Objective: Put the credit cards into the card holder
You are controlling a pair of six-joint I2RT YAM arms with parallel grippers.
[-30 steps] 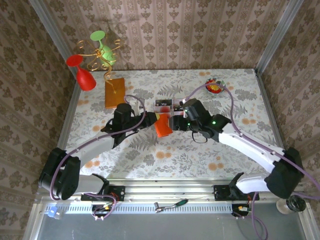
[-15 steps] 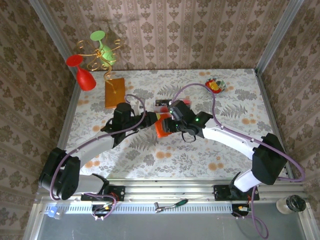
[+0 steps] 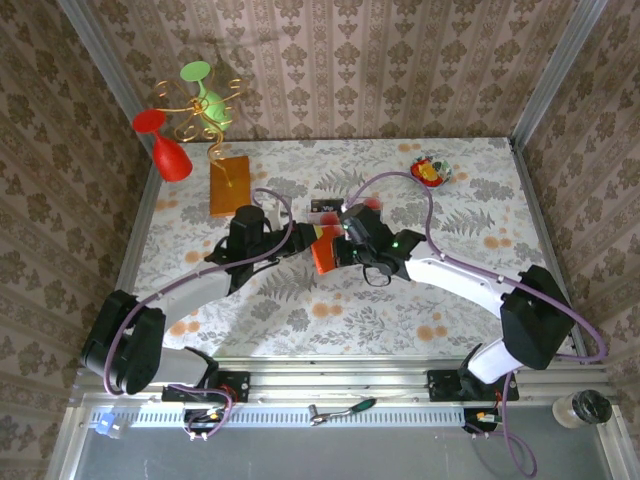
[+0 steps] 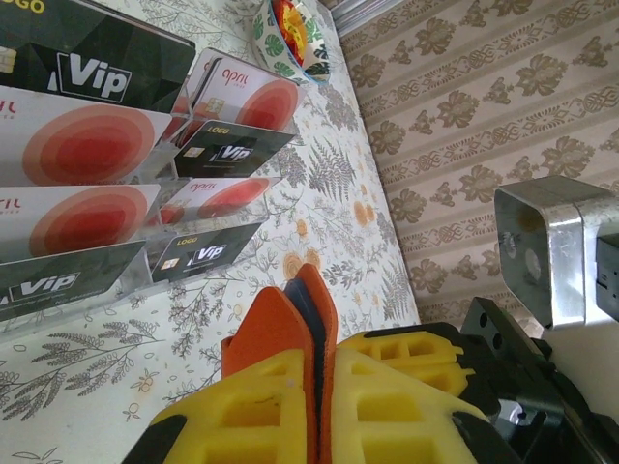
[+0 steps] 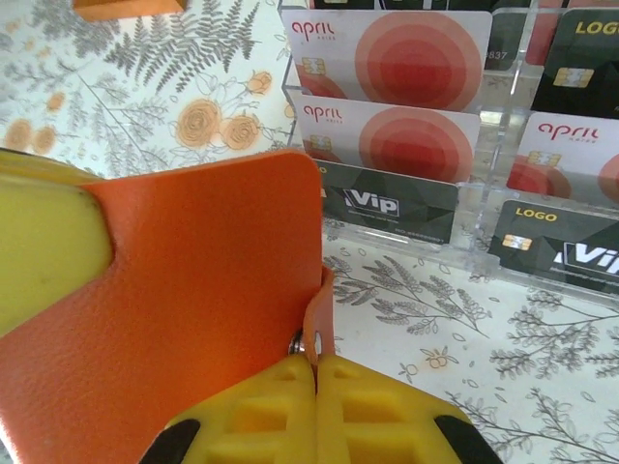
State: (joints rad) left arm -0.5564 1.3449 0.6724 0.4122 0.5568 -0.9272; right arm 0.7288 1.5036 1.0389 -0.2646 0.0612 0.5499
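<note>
The orange card holder (image 3: 325, 256) hangs above the table's middle, held from both sides. My left gripper (image 3: 305, 243) is shut on its folded body; in the left wrist view the holder (image 4: 306, 307) stands edge-on between the yellow fingers (image 4: 251, 406), its grey-blue inside showing. My right gripper (image 3: 341, 247) is shut on the holder's small snap flap (image 5: 320, 319), beside the holder's broad orange face (image 5: 193, 290). Several credit cards (image 5: 406, 58), red-and-white and black, stand in a clear tiered rack (image 3: 326, 209) just beyond; the cards (image 4: 87, 145) also show in the left wrist view.
An orange-brown block (image 3: 229, 184) bearing gold wire lies at the back left, with red and green plastic glasses (image 3: 170, 150) above it. A small patterned bowl (image 3: 431, 172) sits at the back right, also seen as the bowl (image 4: 290, 29) behind the rack.
My right gripper has moved left to the card holder and shut on its flap. The left gripper has kept its grip in place.
</note>
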